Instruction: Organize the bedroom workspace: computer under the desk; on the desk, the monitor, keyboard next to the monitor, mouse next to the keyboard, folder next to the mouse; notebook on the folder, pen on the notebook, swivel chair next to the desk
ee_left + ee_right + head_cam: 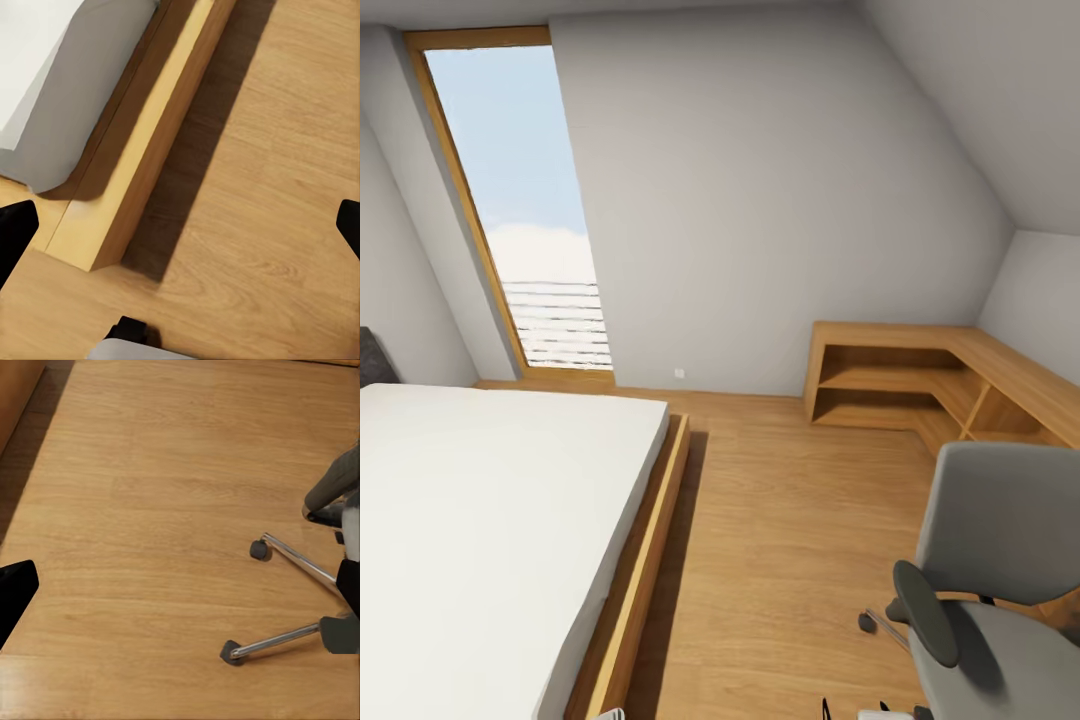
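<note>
The swivel chair stands at the lower right of the head view, with a grey back and seat and a black armrest. No folder shows on the visible part of its seat. In the right wrist view its chrome legs and castors rest on the wooden floor, beside my right gripper, which is open with nothing between its black fingertips. My left gripper is also open and empty, hanging over the floor near the bed frame. The desk, computer, monitor, keyboard, mouse, notebook and pen are out of view.
A low bed with a white mattress and wooden frame takes up the left. A wooden corner shelf runs along the far right walls. A tall window is in the far left wall. Wooden floor lies between bed and chair.
</note>
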You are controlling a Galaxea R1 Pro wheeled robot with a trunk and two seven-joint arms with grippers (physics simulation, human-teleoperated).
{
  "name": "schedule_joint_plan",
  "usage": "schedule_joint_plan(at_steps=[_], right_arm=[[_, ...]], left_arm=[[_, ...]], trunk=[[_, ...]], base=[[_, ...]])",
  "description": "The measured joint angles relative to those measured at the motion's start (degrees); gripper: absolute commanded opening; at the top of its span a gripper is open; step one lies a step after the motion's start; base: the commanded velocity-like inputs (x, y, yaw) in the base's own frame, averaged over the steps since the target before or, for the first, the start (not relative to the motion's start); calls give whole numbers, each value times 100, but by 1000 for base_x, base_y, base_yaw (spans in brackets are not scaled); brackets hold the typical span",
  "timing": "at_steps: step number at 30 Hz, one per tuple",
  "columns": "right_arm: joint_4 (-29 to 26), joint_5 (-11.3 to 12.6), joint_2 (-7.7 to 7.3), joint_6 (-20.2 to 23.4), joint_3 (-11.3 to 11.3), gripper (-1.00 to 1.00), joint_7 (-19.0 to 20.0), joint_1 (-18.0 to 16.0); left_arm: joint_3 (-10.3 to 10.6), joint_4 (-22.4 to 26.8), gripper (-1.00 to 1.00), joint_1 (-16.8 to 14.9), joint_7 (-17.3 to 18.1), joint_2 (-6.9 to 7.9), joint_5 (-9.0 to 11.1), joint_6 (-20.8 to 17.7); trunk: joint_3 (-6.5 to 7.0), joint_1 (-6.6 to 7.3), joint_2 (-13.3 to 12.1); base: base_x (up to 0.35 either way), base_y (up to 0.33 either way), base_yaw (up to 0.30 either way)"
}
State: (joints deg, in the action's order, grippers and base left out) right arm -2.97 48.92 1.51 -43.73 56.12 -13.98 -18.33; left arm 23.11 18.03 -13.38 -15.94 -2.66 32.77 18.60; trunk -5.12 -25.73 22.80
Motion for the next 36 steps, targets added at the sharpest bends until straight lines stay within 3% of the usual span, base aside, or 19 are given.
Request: schedule_joint_plan(at_steps=[15, 30, 36], right_arm=[[-1, 0, -10, -1, 0, 100, 0, 0], [-1, 0, -11, -1, 0, 100, 0, 1], [-1, 1, -11, 6, 0, 100, 0, 1]], left_arm=[[1, -1, 100, -1, 1, 0, -4, 0], [1, -1, 100, -1, 1, 0, -2, 0], [4, -1, 100, 0, 5, -5, -4, 0]], trunk=[[0, -2, -1], [58, -2, -1], [60, 1, 0]], base=[[97, 0, 16], [4, 0, -120], [226, 0, -8]])
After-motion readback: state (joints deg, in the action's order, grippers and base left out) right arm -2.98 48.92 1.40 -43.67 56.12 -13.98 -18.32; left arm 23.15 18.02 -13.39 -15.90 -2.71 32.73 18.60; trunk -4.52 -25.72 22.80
